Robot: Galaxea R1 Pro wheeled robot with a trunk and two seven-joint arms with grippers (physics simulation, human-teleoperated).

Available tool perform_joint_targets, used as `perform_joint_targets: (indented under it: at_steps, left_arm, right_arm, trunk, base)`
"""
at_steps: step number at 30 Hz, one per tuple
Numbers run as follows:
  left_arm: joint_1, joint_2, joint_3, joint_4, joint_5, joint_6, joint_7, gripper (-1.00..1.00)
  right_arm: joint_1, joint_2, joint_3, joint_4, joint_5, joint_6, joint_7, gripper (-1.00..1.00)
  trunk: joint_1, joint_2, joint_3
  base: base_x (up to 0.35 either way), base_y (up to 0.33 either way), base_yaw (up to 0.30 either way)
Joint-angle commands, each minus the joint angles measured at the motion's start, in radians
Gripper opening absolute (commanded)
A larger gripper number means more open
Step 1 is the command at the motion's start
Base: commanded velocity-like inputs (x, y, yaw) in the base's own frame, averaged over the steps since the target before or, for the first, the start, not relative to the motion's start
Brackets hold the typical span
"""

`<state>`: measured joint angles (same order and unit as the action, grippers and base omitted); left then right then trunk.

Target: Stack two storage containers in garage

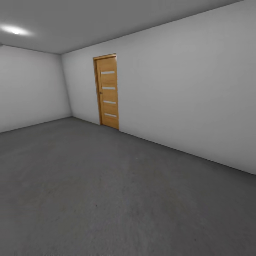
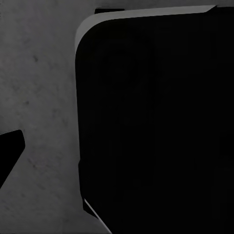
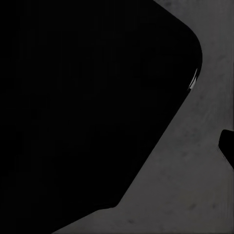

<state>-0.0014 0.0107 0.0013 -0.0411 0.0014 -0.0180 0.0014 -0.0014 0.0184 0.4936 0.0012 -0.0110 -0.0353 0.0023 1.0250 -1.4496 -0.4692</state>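
From the head camera we look across the garage: a dark grey concrete floor [image 1: 106, 192], plain grey-white walls [image 1: 185, 96] and a honey-coloured wooden door [image 1: 107, 91] with four pale slots, shut, in the far wall, under a ceiling light [image 1: 15, 31]. At the left wrist we see a large black rounded body [image 2: 156, 122] over mottled concrete; we cannot tell how that hand stands. At the right wrist, another black bulk [image 3: 87, 107] above the same floor; its state is likewise unclear.
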Motion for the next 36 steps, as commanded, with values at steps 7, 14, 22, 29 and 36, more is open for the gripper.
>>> perform_joint_targets:
  at_steps: [7,14,22,29,36]
  left_arm:
    - [0.0,0.0,0.0,0.0,0.0,-0.002,0.0,1.0]
    - [0.0,0.0,0.0,0.0,0.0,-0.002,0.0,1.0]
    - [0.0,0.0,0.0,0.0,0.0,-0.002,0.0,1.0]
    - [0.0,0.0,0.0,0.0,0.0,-0.002,0.0,1.0]
    - [0.0,0.0,0.0,0.0,0.0,-0.002,0.0,1.0]
  right_arm:
    - [0.0,0.0,0.002,0.0,-0.001,-0.003,0.0,1.0]
    - [0.0,0.0,0.002,0.0,-0.001,-0.003,0.0,1.0]
    - [0.0,0.0,0.002,0.0,-0.001,-0.003,0.0,1.0]
    - [0.0,0.0,0.002,0.0,0.0,-0.004,0.001,1.0]
    - [0.0,0.0,0.002,0.0,0.0,-0.004,0.001,1.0]
  trunk:
    - [0.0,0.0,-0.001]
    - [0.0,0.0,-0.001]
    - [0.0,0.0,-0.001]
    - [0.0,0.0,-0.002]
    - [0.0,0.0,-0.002]
  base:
    - [0.0,0.0,0.269]
    - [0.0,0.0,0.269]
    - [0.0,0.0,0.267]
    - [0.0,0.0,0.08]
    - [0.0,0.0,0.004]
